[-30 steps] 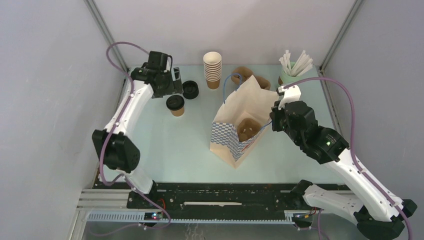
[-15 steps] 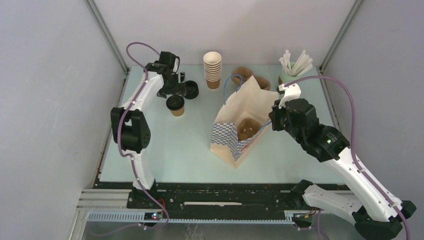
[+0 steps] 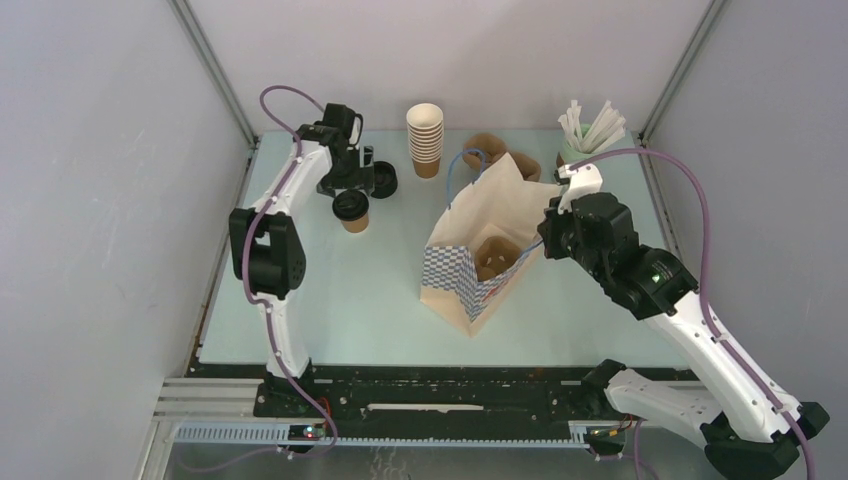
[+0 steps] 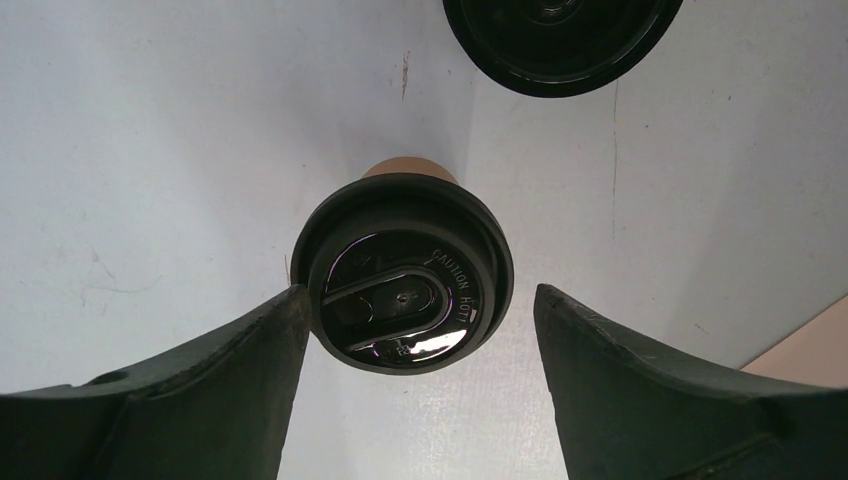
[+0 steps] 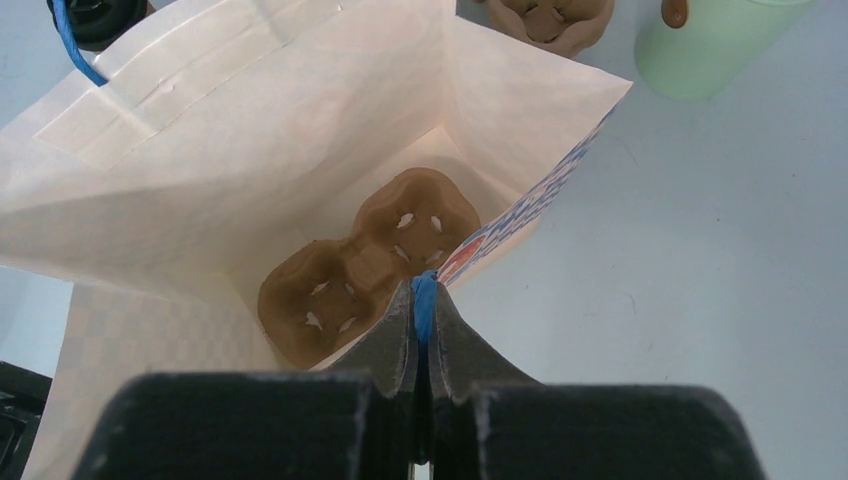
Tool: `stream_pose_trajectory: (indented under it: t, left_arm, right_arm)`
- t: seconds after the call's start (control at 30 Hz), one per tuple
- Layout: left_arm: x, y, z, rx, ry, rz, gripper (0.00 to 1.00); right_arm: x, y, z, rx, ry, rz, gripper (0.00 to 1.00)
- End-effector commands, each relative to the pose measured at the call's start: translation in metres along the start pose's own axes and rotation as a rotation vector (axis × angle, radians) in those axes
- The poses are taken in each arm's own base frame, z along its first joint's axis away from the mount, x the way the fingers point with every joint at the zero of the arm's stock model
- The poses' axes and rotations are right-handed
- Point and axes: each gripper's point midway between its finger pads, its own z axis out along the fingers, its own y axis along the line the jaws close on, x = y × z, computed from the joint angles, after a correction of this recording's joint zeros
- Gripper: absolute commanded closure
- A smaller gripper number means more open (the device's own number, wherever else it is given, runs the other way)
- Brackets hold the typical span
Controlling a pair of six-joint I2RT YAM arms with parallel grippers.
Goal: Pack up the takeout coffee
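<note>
The takeout coffee [image 3: 350, 211], a brown paper cup with a black lid [image 4: 405, 270], stands upright on the table at the back left. My left gripper [image 3: 349, 178] hovers over it, open. In the left wrist view the lid shows between the wide-apart fingers [image 4: 240, 370], closer to the left one. A paper bag [image 3: 500, 195] stands open mid-table with a brown pulp cup tray [image 5: 370, 260] at its bottom. My right gripper [image 5: 422, 292] is shut on the bag's blue handle [image 5: 424, 300], holding the near wall back.
A spare black lid [image 3: 381, 179] lies just right of the coffee. A stack of paper cups [image 3: 425, 140] stands at the back. Behind the bag sit another pulp tray [image 3: 484, 150] and a pale green cup with straws [image 3: 582, 148].
My left gripper has come down lower over the lidded cup. The right gripper still pinches the bag handle.
</note>
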Motion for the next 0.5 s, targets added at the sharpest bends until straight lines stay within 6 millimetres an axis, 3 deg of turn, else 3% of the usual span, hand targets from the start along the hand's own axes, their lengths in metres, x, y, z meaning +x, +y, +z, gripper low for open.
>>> stream_pose_trajectory:
  t: [0.0,0.47]
  left_arm:
    - [-0.005,-0.002,-0.004,0.024,-0.012,0.002,0.16]
    - [0.002,0.009,-0.002,-0.039,-0.012,-0.002,0.13]
  right_arm:
    - [-0.013,0.002,-0.003,-0.015,-0.021,0.029,1.00]
    - [-0.011,0.002,0.001,-0.023,-0.006,0.036,1.00]
